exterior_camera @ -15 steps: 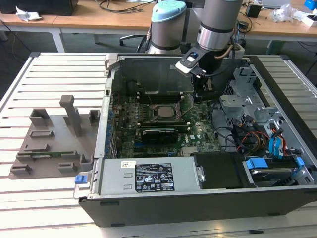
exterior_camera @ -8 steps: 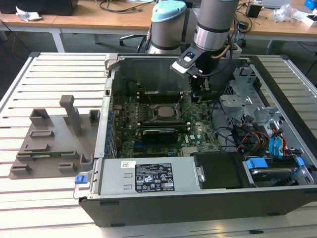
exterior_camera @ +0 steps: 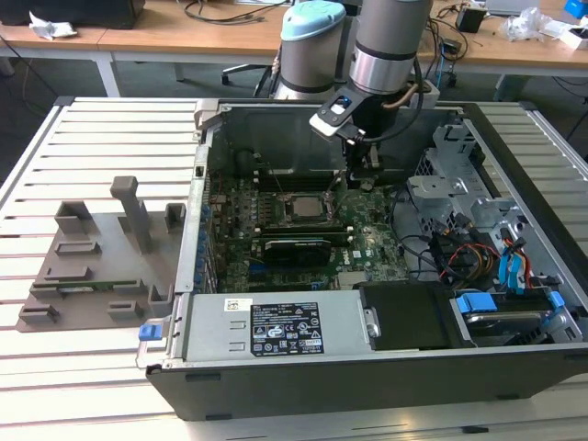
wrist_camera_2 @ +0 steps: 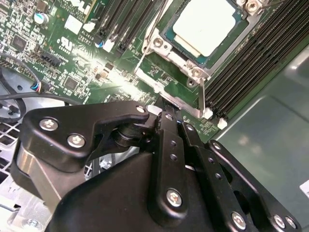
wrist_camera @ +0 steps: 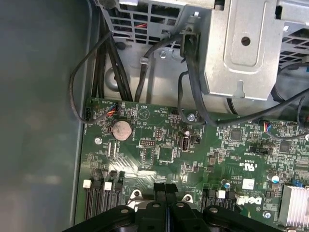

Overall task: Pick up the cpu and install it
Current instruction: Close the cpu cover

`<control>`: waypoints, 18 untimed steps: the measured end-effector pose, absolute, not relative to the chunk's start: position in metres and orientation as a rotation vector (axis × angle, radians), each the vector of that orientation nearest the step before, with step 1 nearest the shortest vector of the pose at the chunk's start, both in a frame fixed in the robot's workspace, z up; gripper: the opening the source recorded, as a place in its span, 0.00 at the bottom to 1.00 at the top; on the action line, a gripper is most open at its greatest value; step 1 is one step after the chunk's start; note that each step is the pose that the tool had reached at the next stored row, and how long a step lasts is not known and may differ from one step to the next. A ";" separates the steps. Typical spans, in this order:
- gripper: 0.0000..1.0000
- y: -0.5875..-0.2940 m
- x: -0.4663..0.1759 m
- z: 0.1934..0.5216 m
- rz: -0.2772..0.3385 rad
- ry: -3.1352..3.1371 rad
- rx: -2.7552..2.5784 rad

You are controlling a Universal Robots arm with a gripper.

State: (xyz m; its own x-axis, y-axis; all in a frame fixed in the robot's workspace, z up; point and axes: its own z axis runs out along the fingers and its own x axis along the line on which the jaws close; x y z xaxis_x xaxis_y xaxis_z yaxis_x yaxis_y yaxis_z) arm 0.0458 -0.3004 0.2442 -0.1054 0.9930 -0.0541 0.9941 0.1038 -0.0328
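cpu (wrist_camera_2: 207,26) near gripper (wrist_camera_2: 165,107), apart

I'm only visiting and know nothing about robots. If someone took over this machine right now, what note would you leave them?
Gripper: shut, nothing between its fingers, just above the motherboard inside the open computer case.
Cpu: lying flat in its socket on the motherboard, to the exterior view's left of the gripper and not touched by it.
Done: judging by how it lies, the cpu has been picked up and set into the socket.
Left: I cannot tell whether the socket is locked down over the cpu.
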 end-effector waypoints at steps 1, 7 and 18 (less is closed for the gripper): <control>0.11 -0.300 0.044 0.244 -0.095 2.320 2.089; 0.11 -0.300 0.034 0.244 -0.095 2.320 2.089; 0.11 -0.300 0.021 0.244 -0.095 2.320 2.089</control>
State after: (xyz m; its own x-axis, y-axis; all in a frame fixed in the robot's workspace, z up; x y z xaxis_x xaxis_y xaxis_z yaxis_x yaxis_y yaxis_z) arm 0.0208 -0.3004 0.2442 -0.1054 0.9930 -0.0541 0.9941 0.1037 -0.0327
